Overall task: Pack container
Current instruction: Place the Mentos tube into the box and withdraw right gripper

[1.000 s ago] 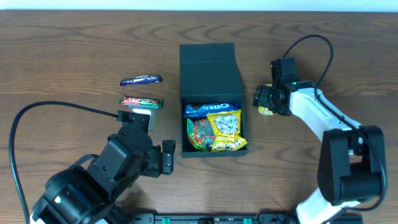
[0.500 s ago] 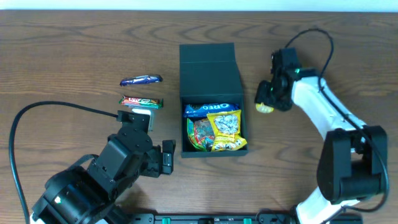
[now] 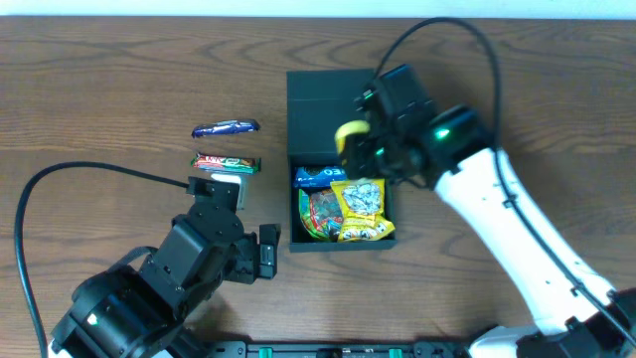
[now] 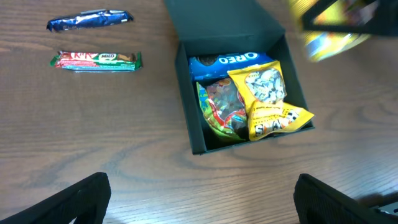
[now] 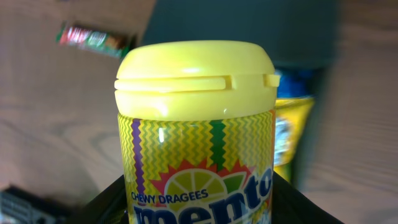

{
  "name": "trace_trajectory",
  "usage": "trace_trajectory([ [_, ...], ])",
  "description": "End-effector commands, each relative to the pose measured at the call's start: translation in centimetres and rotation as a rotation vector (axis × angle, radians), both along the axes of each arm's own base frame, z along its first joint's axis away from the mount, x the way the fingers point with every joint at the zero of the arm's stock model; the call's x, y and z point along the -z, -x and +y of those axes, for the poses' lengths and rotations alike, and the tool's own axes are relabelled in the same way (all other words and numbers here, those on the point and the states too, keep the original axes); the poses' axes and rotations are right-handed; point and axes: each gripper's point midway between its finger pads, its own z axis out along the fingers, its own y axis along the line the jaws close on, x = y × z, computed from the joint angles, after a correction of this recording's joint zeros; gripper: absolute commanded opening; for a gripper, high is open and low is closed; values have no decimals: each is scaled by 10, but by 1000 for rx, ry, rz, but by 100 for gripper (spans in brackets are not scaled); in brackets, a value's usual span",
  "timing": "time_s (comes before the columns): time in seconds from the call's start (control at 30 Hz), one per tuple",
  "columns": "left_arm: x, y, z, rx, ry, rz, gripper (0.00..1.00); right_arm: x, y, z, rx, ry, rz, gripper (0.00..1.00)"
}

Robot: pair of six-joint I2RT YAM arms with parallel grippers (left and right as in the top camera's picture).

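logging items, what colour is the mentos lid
The mentos bottle lid is yellow, clearest in right wrist view.

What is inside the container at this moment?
Inside the container: a blue Oreo pack, a green-red packet and a yellow packet on top. Anything beneath them is covered. The yellow Mentos bottle in the right claw is held over the box, not in it.
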Motion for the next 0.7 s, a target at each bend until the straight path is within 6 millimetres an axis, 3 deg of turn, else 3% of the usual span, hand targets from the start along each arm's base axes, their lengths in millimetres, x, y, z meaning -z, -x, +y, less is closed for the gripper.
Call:
trace_trajectory([
  [0.0,-1,2,2,-5,1,4,95,18,21,15,23,46,35,12],
  [0.17,2,4,4,-4,-10,17,95,57,51,37,-27,75,70,17],
  [0.33,3,6,4,0,-10,25,95,101,62,36,25,84,94,18],
  [0.5,3,6,3,3,-8,26,95,120,58,37,40,62,64,22],
  [0.67,3,6,3,3,-7,26,95,123,49,41,49,46,21,23],
])
